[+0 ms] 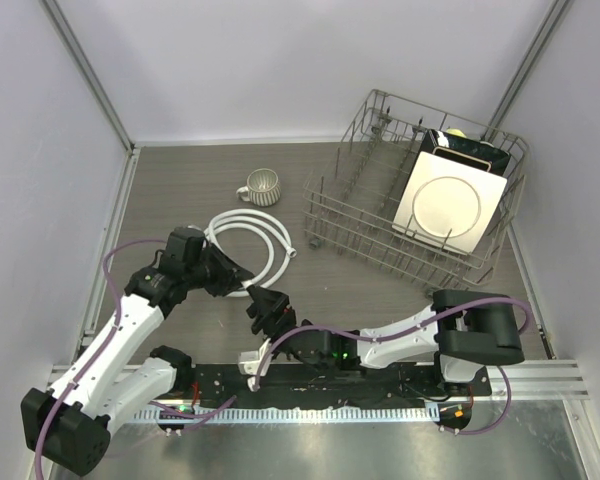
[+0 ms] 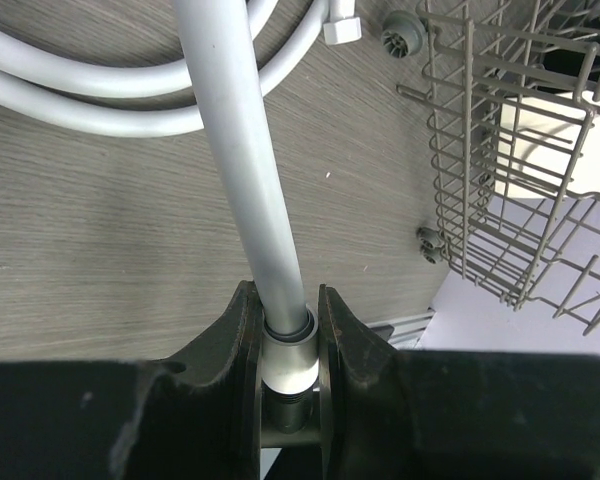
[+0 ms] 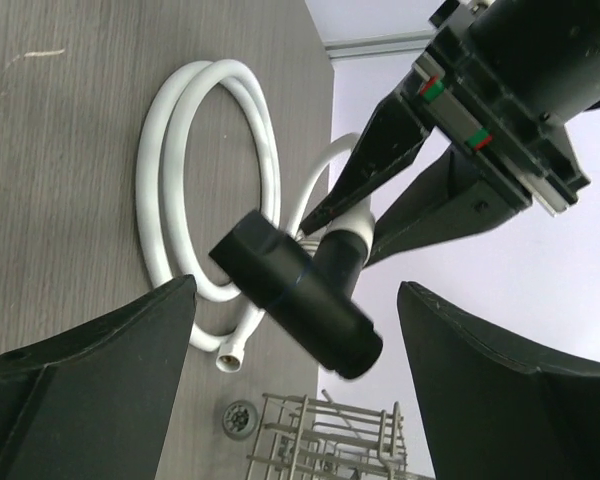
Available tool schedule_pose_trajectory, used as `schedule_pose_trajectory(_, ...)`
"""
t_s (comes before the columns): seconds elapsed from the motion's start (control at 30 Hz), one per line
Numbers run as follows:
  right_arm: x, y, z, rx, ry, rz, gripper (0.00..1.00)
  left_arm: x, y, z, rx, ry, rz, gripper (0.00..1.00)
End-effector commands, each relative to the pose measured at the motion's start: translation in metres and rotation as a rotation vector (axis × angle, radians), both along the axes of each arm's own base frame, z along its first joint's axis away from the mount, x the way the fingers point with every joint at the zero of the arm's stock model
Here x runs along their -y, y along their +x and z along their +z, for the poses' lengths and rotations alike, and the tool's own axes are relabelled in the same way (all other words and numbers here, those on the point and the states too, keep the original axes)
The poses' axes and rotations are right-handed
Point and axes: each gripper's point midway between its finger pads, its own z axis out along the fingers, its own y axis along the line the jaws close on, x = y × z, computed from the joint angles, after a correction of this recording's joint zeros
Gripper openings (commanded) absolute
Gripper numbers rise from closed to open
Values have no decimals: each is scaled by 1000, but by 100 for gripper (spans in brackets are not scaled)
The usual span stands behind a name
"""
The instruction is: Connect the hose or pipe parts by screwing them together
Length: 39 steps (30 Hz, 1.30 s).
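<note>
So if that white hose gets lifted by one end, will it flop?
Probably floppy: the hose lies in loose loops, so the rest would likely sag and drag. It looks thin, so probably light. Smooth skin, maybe slippery.

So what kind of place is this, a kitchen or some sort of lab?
Probably a robot test booth, not a kitchen: robot arms bolted to a table, plain white walls close around, and props like a dish rack and hose.

You have bare counter left of the mug and near the dish rack; the rack walls off your right, and the looped hose lies across mid-counter.
</note>
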Motion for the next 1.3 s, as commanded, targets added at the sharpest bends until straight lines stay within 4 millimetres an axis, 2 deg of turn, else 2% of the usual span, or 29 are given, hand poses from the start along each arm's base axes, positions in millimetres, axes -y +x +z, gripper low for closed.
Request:
schedule_pose_trajectory(0.0, -20, 2, 45, 58, 127, -4, 86, 17, 0, 31, 55, -97, -73, 0)
schedule_pose_trajectory(0.1, -26, 5, 47, 34, 171, -33, 79, 17, -1, 35, 70, -114, -63, 0)
schedule_pose_trajectory(0.13, -26, 8, 50, 17, 199, -58, 65, 17, 0, 36, 75, -124, -50, 0)
schedule_pose_trajectory(0.17, -28, 9, 50, -3, 244, -71, 55, 16, 0, 40, 89, -136, -42, 0)
schedule_pose_trajectory(0.23, -26, 11, 53, -48, 327, -109, 42, 18, 2, 42, 102, -164, -23, 0)
schedule_pose_trajectory(0.27, -22, 14, 48, -108, 393, -156, 38, 18, 2, 44, 108, -177, -15, 0)
schedule_pose_trajectory(0.3, -18, 15, 57, -139, 489, -177, 35, 18, 3, 43, 106, -186, -8, 0)
schedule_pose_trajectory(0.37, -12, 14, 51, -243, 594, -226, 28, 21, 3, 47, 109, -201, -11, 0)
schedule_pose_trajectory(0.57, -5, 18, 49, -592, 988, -333, 8, 11, 11, 72, 245, -234, 57, 0)
schedule_pose_trajectory(0.6, -2, 20, 45, -664, 1075, -367, 1, 9, 12, 76, 272, -247, 76, 0)
schedule_pose_trajectory(0.7, 0, 18, 40, -839, 1266, -387, 1, 5, 13, 79, 300, -252, 102, 0)
schedule_pose_trajectory(0.8, 1, 15, 34, -970, 1366, -373, 4, 7, 15, 78, 308, -264, 97, 0)
schedule_pose_trajectory(0.93, 6, 6, 49, -1189, 1529, -309, 4, 4, 14, 74, 315, -256, 107, 0)
schedule_pose_trajectory(1.0, 6, 4, 46, -1245, 1551, -324, 4, 2, 14, 71, 328, -257, 123, 0)
schedule_pose_trajectory(1.03, 5, 3, 47, -1337, 1623, -325, 5, -1, 16, 72, 341, -258, 140, 0)
schedule_pose_trajectory(1.07, 5, 3, 42, -1364, 1618, -352, 8, -3, 16, 71, 346, -258, 150, 0)
schedule_pose_trajectory(1.1, 4, 2, 42, -1402, 1637, -350, 14, -3, 16, 70, 345, -255, 153, 0)
schedule_pose_trajectory(1.17, 2, -1, 44, -1469, 1662, -328, 18, -3, 16, 70, 344, -241, 142, 0)
schedule_pose_trajectory(1.2, 2, -2, 44, -1481, 1665, -324, 28, -3, 16, 67, 331, -233, 139, 0)
schedule_pose_trajectory(1.23, 3, -3, 43, -1486, 1660, -326, 34, -1, 15, 67, 326, -233, 127, 0)
schedule_pose_trajectory(1.27, 5, -3, 45, -1493, 1670, -327, 46, 0, 16, 64, 318, -222, 119, 0)
